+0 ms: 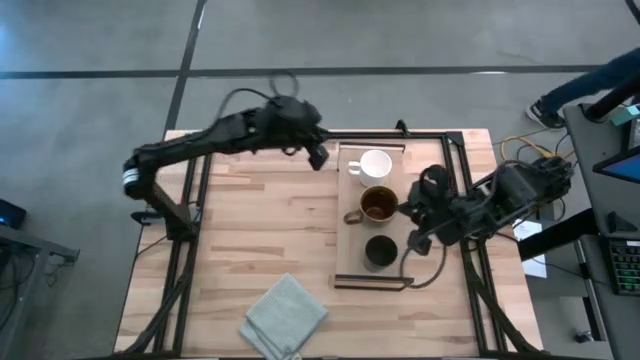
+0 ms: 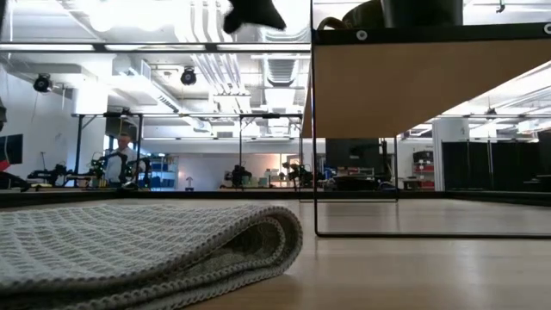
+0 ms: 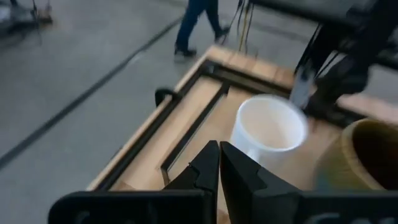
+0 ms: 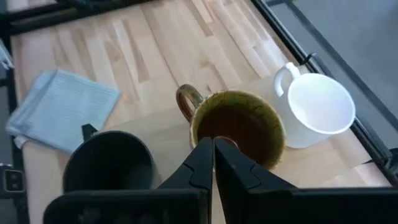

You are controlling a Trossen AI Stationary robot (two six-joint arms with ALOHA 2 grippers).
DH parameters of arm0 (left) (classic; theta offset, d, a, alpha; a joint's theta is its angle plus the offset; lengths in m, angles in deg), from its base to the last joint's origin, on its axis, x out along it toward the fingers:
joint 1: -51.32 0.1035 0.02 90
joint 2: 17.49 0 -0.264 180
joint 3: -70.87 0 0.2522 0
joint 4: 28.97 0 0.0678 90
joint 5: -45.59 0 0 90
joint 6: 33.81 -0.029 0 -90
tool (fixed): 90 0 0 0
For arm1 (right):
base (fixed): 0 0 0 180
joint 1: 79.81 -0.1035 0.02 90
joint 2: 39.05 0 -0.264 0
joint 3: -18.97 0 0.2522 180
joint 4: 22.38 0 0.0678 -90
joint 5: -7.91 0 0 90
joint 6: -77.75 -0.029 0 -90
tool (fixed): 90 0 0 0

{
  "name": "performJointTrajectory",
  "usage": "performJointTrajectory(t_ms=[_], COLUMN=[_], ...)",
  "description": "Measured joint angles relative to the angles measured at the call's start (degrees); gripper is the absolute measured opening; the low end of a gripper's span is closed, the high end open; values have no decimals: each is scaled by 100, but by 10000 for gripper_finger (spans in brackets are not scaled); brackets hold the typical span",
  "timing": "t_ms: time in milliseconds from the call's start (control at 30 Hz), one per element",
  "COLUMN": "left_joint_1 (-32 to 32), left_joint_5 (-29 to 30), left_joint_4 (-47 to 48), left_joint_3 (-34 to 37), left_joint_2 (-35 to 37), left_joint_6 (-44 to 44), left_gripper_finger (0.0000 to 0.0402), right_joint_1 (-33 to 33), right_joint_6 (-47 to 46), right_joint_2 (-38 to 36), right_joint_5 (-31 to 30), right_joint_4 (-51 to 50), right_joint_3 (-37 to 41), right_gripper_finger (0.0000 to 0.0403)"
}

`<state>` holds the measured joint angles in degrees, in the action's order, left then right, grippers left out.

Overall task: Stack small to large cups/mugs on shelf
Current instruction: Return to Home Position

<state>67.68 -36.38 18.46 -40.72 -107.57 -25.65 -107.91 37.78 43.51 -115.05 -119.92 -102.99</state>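
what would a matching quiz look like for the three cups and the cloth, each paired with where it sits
Things:
1. white mug
2. brown mug
3. dark cup
4. grey cloth

Places:
a. on the table, off the shelf
b. shelf end nearest the cloth
c. middle of the row on the shelf
d. shelf end farthest from the cloth

Pairs: 1-d, 2-c, 3-b, 4-a

Your light-wood table point(image 1: 250, 230) carries a raised wooden shelf point(image 1: 348, 256) on its right half and a folded grey cloth point(image 1: 285, 315), well apart from it. On the shelf you have a white mug point(image 1: 375, 163), a brown mug point(image 1: 377, 204) and a dark cup point(image 1: 380, 251) in one row.
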Motion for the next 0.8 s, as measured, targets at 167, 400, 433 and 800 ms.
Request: performJointTrajectory(t_ms=[167, 400, 433, 800], left_joint_1=[-105, -120, -120, -163], left_joint_5=[-16, -27, -26, -829], left_joint_4=[35, 51, 88, 535], left_joint_3=[98, 175, 175, 664], left_joint_2=[773, 1581, 1651, 2120], left_joint_6=[91, 199, 201, 671], left_gripper_finger=[0, 0, 0, 0], right_joint_1=[-12, -18, -14, -550], right_joint_6=[18, -28, 52, -2], right_joint_2=[-299, -599, -631, -1729], right_joint_5=[-74, -409, -505, -1232], right_joint_4=[-5, 0, 3, 883], right_joint_3=[0, 45, 74, 1430], right_gripper_finger=[9, 9, 9, 9])
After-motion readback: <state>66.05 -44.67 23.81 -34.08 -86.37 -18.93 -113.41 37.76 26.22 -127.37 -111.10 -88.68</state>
